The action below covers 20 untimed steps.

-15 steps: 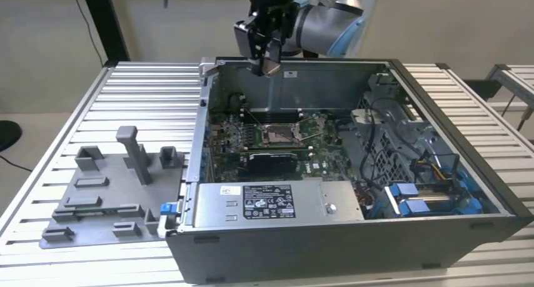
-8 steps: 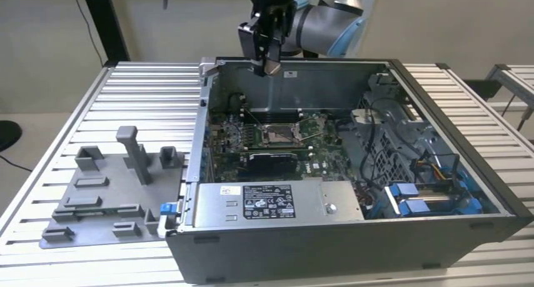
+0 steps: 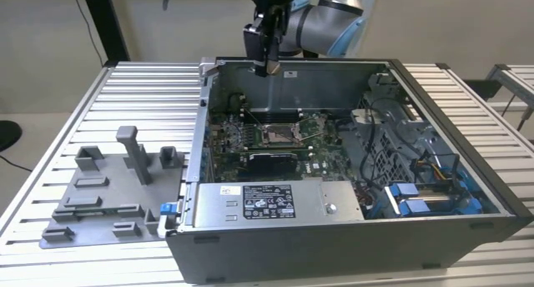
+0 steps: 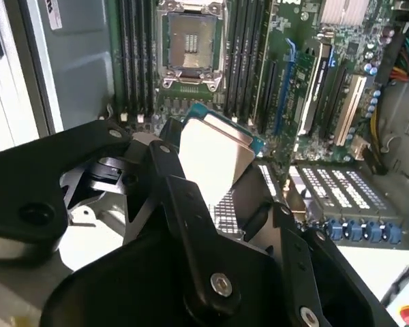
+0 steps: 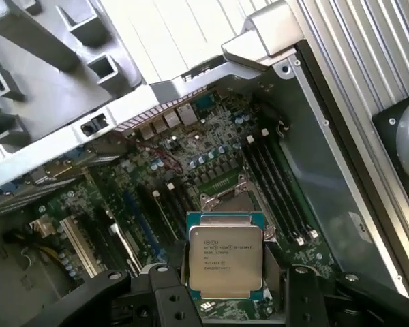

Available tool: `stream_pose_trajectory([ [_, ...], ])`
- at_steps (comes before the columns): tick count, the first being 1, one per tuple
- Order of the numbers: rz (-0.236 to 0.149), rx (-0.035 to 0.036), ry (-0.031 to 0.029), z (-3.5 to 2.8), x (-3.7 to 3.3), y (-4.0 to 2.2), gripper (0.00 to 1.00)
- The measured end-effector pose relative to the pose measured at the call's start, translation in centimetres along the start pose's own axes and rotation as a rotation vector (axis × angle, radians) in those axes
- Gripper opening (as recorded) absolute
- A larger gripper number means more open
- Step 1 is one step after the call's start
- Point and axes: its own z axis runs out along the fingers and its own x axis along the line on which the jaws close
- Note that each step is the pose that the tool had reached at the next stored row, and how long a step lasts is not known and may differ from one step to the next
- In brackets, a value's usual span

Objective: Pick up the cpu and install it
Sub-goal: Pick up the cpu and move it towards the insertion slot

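Observation:
The cpu, a flat square chip with a silver-grey top and green edge, is held between my gripper's black fingers in the first wrist view. The second wrist view shows the cpu edge-on above the motherboard. In the exterior view my gripper hangs over the back wall of the open computer case, above and behind the socket. The square metal socket frame lies open with its pins exposed, between rows of memory slots.
A grey fixture plate with upright posts sits on the slatted table at the exterior view's left. Inside the case are a silver labelled box, cables and blue-clipped drive bays at the exterior view's right.

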Motion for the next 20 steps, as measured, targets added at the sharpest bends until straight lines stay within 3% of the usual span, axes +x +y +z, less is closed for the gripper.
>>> stream_pose_trajectory([
  [7, -0.127, -0.006, 0.0019, 0.01, 0.0, 0.0, 0.0],
  [12, -0.215, -0.0083, 0.0085, 0.01, 0.0, -0.01, 0.0],
  [16, -0.273, -0.008, 0.018, 0.01, 0.0, 0.0, 0.0],
  [20, -0.324, -0.0046, 0.0363, 0.01, 0.0, 0.0, 0.0],
])
